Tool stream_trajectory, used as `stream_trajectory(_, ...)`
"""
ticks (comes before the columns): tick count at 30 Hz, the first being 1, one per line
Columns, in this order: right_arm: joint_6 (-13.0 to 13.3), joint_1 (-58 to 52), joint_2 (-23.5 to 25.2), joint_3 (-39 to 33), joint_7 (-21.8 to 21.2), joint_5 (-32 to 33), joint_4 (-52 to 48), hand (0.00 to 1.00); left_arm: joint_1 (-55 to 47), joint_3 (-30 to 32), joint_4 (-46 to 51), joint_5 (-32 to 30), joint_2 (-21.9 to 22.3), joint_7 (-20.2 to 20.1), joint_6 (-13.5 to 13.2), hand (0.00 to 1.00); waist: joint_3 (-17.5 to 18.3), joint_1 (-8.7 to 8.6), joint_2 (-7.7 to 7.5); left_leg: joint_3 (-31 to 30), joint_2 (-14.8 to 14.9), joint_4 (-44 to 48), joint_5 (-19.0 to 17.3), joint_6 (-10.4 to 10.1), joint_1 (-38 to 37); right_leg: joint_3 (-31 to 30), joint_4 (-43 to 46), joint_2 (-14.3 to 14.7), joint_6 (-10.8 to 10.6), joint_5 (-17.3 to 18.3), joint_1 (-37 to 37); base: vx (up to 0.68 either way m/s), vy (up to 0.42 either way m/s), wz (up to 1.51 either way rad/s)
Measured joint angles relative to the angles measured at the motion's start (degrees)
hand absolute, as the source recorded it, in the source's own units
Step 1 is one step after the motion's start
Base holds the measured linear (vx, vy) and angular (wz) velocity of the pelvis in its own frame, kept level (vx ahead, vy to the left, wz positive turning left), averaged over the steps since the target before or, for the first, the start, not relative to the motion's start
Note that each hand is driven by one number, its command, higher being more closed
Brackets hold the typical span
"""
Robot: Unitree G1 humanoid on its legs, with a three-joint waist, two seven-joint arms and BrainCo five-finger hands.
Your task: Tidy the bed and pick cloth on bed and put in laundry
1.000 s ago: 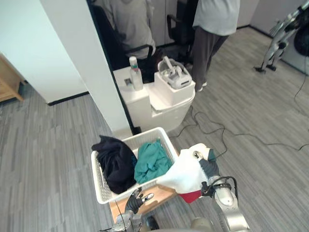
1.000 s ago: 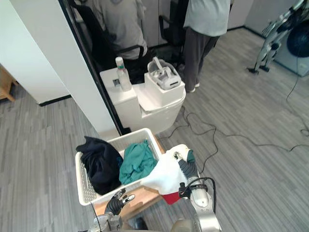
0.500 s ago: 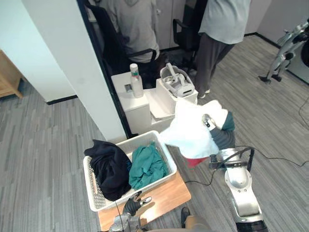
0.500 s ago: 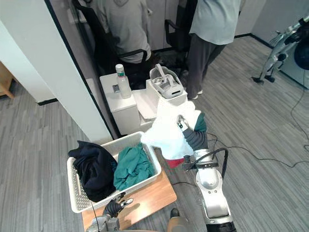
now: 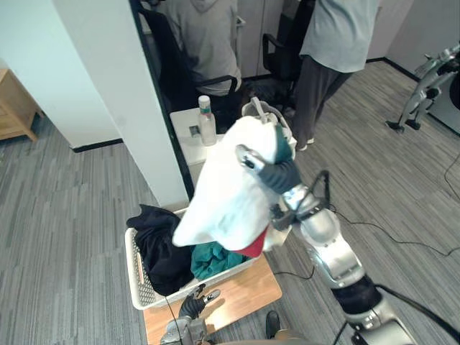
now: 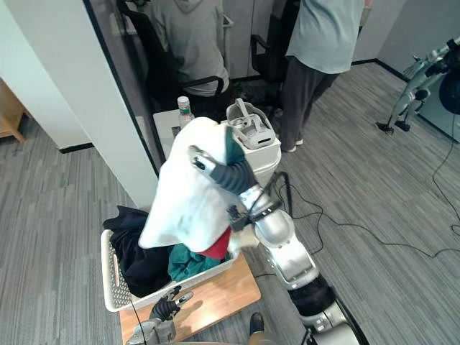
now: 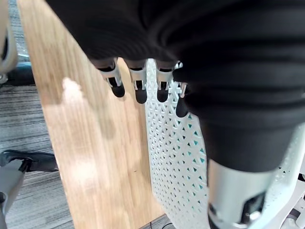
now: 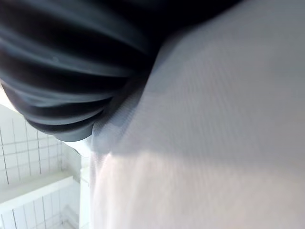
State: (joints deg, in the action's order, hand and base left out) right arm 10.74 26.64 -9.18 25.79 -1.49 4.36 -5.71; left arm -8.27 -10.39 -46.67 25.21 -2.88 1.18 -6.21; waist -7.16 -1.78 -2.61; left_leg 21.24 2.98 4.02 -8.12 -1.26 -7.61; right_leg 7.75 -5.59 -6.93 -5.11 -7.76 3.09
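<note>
A white cloth (image 5: 226,205) is gripped by the raised right hand (image 5: 279,175) and hung above the laundry basket (image 5: 138,274), in which black (image 5: 154,241) and green garments (image 5: 208,259) are laid. The left hand (image 5: 192,305) is held low with straight fingers over the wooden board (image 5: 244,291) beside it.

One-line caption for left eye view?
Right hand holds white cloth above laundry basket with black garment and teal garment inside.

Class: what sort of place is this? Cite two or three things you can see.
Probably an office or lab rather than a home: office chairs, a headset on a white cabinet, and a grey floor.
</note>
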Motion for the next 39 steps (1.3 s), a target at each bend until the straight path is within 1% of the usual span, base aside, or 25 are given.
stream_trajectory(1,-0.07,2.07,1.14,0.07,0.09,-0.50,2.69,1.00,-0.01,0.52,0.10,0.16,0.03,0.12,-0.40,0.00,0.00,0.34,-0.20,-0.96,-0.07,0.00,0.37,-0.10,0.51,0.67,0.00,-0.14,0.09,-0.06,0.15,-0.08,-0.036,0.33)
stream_trajectory(3,-0.11,4.85,1.75,0.06,0.16,-0.62,5.23,1.00,-0.01,1.48,0.65,0.20,0.10,0.17,-0.57,0.00,-0.12,1.10,-0.53,-2.47,-0.08,0.01,0.97,0.11,1.81,2.28,-0.01,-0.24,0.27,-0.19,0.04,-0.11,-0.040,0.47)
stream_trajectory(4,-0.11,6.60,2.02,0.01,0.27,-1.73,6.63,1.00,-0.20,1.71,1.25,0.40,-0.05,0.18,-0.66,0.00,-0.25,1.21,-0.75,-4.00,-0.13,0.00,1.52,0.17,2.62,3.64,-0.02,-0.36,0.29,-0.19,0.02,-0.12,-0.054,0.59)
stream_trajectory(7,-0.49,8.71,1.98,-0.09,0.35,-3.64,7.94,1.00,-0.35,2.06,2.47,1.16,-0.33,0.15,-0.67,0.00,-0.79,1.86,-0.78,-6.87,-0.26,0.06,2.66,0.10,3.96,6.46,-0.02,-0.59,0.33,-0.21,-0.12,-0.07,-0.042,0.60)
stream_trajectory(8,-0.59,9.61,2.07,-0.41,0.58,-4.99,8.78,1.00,-0.76,2.10,4.16,1.32,-0.74,0.01,-0.67,0.00,-1.79,2.20,-0.59,-8.43,-0.38,0.13,3.35,0.07,5.06,8.01,-0.02,-0.76,0.35,-0.20,-0.30,-0.09,-0.027,0.49)
stream_trajectory(9,-0.66,9.61,2.02,-0.56,0.73,-5.03,8.78,1.00,-0.76,2.12,4.62,1.39,-0.82,-0.06,-0.68,0.00,-2.26,2.55,-0.44,-8.89,-0.48,0.13,3.62,-0.04,5.39,8.47,-0.02,-0.86,0.36,-0.20,-0.31,-0.10,-0.015,0.56)
stream_trajectory(10,-0.80,9.60,1.96,-0.63,1.23,-5.15,8.78,1.00,-0.94,2.27,5.83,1.47,-0.86,-0.26,-0.68,0.00,-3.35,2.54,-0.02,-10.00,-0.74,0.12,4.15,0.18,6.03,9.46,-0.02,-1.11,0.37,-0.20,-0.35,-0.13,0.003,0.47)
stream_trajectory(13,-1.15,9.23,2.18,-0.56,1.27,-5.65,8.78,1.00,-1.60,3.85,8.25,1.69,-0.88,-1.31,-0.67,0.00,-6.52,2.54,1.47,-10.82,-1.09,0.07,4.59,0.25,7.27,10.51,0.00,-1.45,0.63,-0.39,-0.76,-0.11,0.015,0.25)
stream_trajectory(14,-1.16,8.76,2.38,-0.51,1.26,-5.70,8.78,1.00,-1.73,4.18,8.41,1.71,-0.96,-1.32,-0.68,0.00,-6.99,2.53,1.68,-10.94,-1.09,0.16,4.64,0.25,7.71,10.65,0.00,-1.49,0.65,-0.40,-1.01,-0.16,0.024,0.08)
stream_trajectory(17,-1.29,5.55,2.74,0.03,1.06,-6.82,8.78,1.00,-1.94,4.95,8.35,1.69,-1.81,-1.33,-0.49,0.00,-8.71,2.36,3.13,-11.23,-1.09,-0.02,5.32,-0.08,9.44,11.11,0.70,-1.61,0.81,-0.32,-3.00,-0.07,0.011,0.07)
stream_trajectory(19,-2.31,2.85,2.76,1.58,0.03,-7.33,8.92,1.00,-1.95,5.17,8.37,1.69,-1.91,-1.32,-0.51,0.00,-10.47,2.08,4.31,-11.26,-1.06,0.02,5.84,0.18,9.86,11.16,0.89,-1.61,0.88,-0.37,-3.56,0.00,0.000,0.00)
stream_trajectory(20,-2.38,2.40,2.76,2.34,-0.06,-7.37,9.28,1.00,-2.00,5.33,8.34,1.69,-1.89,-1.33,-0.49,0.00,-10.75,1.96,4.54,-11.25,-1.06,0.01,5.89,0.19,9.94,11.16,0.89,-1.60,0.90,-0.39,-3.68,-0.01,0.007,-0.04)
stream_trajectory(21,-2.44,2.02,3.01,3.95,-0.18,-7.75,10.60,0.00,-2.22,5.57,8.32,1.70,-1.86,-1.32,-0.50,0.00,-10.91,1.73,4.81,-11.07,-1.02,0.02,5.90,0.20,10.39,11.16,0.90,-1.57,0.96,-0.44,-4.28,-0.01,0.004,-0.07)
stream_trajectory(24,-2.59,2.05,4.96,5.42,-1.17,-11.25,15.68,0.00,-2.35,6.00,8.14,1.73,-1.86,-1.43,-0.53,0.00,-11.29,1.34,5.33,-10.78,-0.95,0.03,5.92,0.22,11.02,11.09,0.85,-1.51,1.00,-0.48,-4.99,0.01,0.005,-0.05)
stream_trajectory(27,-3.40,2.19,6.48,5.54,-0.97,-14.66,20.74,0.00,-2.36,6.22,7.73,1.84,-1.86,-2.20,-0.52,0.00,-11.55,1.55,5.81,-10.40,-0.94,0.13,5.92,0.23,11.00,10.91,0.60,-1.49,1.00,-0.49,-4.99,0.03,0.011,-0.05)
stream_trajectory(30,-4.43,3.60,6.71,4.84,-0.41,-17.71,25.41,0.00,-2.35,6.38,7.38,1.86,-1.86,-2.31,-0.52,0.00,-11.68,2.03,6.05,-10.25,-0.87,0.12,5.92,0.23,10.94,10.92,0.38,-1.39,0.99,-0.49,-4.88,0.01,0.004,-0.01)
stream_trajectory(31,-4.92,5.20,6.95,2.71,0.40,-18.70,28.64,0.00,-2.34,6.53,6.73,1.88,-1.86,-2.33,-0.54,0.00,-11.75,2.50,6.19,-10.20,-0.79,0.16,5.92,0.23,10.74,10.98,0.27,-1.29,1.00,-0.49,-4.60,0.00,0.000,0.00)
stream_trajectory(33,-5.34,6.56,6.99,-0.30,1.29,-19.54,30.92,0.00,-2.40,6.69,5.92,1.88,-1.86,-2.31,-0.48,0.00,-11.83,2.61,6.33,-10.22,-0.73,0.21,5.91,0.22,10.28,11.12,0.22,-1.28,0.99,-0.49,-4.02,0.00,0.002,0.03)
stream_trajectory(36,-5.89,7.15,6.85,-5.89,3.35,-20.64,31.40,0.00,-3.59,7.80,5.40,2.22,-1.56,-2.32,-0.35,0.00,-11.93,2.57,6.46,-10.48,-0.74,0.18,5.90,0.20,9.11,11.61,0.07,-1.31,0.98,-0.48,-2.45,-0.01,0.018,0.10)
stream_trajectory(39,-5.96,7.43,6.03,-8.34,5.04,-20.79,31.06,0.00,-3.58,8.66,4.66,2.18,-1.55,-2.32,-0.30,0.00,-11.92,2.48,6.45,-10.31,-0.74,0.12,5.89,0.18,8.66,11.61,0.04,-1.34,0.96,-0.49,-2.09,-0.06,0.023,-0.02)
